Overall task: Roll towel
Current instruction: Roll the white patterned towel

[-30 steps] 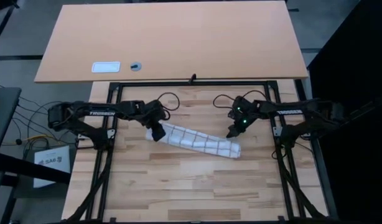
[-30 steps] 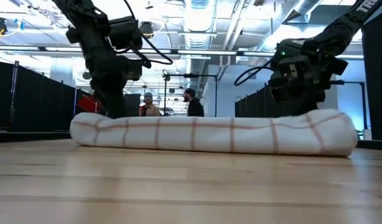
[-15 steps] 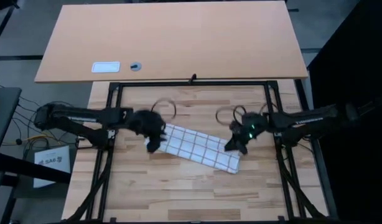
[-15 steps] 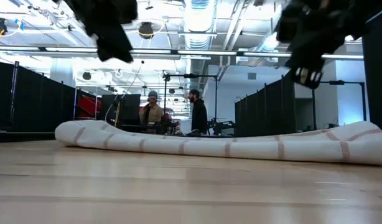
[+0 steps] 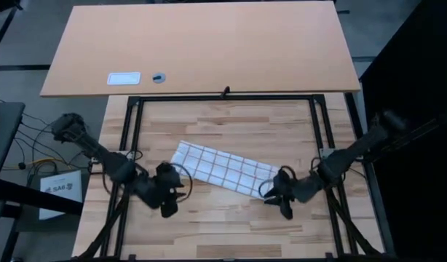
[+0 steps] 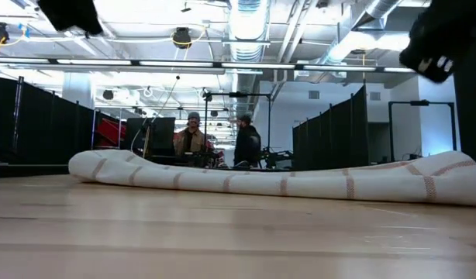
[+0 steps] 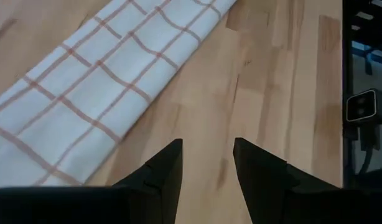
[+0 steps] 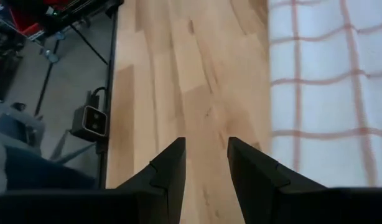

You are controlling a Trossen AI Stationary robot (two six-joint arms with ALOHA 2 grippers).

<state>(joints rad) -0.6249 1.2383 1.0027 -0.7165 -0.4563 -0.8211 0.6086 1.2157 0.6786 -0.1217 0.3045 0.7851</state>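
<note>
The towel (image 5: pixel 223 169), white with thin brown-orange check lines, lies loosely spread in a slanting strip on the wooden table; in the low view it is a low, long mound (image 6: pixel 261 183). My left gripper (image 5: pixel 167 208) is open over bare wood just nearside of the towel's left end (image 7: pixel 73 93); its fingers (image 7: pixel 206 143) hold nothing. My right gripper (image 5: pixel 283 207) is open over bare wood near the towel's right end (image 8: pixel 328 74); its fingers (image 8: pixel 206 142) hold nothing. In the low view only the grippers' dark ends show at the top corners.
Black frame rails (image 5: pixel 223 97) border the wooden work surface. Beyond it is an orange tabletop with a small white card (image 5: pixel 124 78) and a small round thing (image 5: pixel 159 77). Two people (image 6: pixel 193 139) stand in the room behind. Bare wood lies nearside of the towel.
The towel, a tight narrow roll a second ago, has come unrolled and now lies wider and flatter. Both grippers have gone from the towel's ends toward the table's near edge and now stand off the cloth.
</note>
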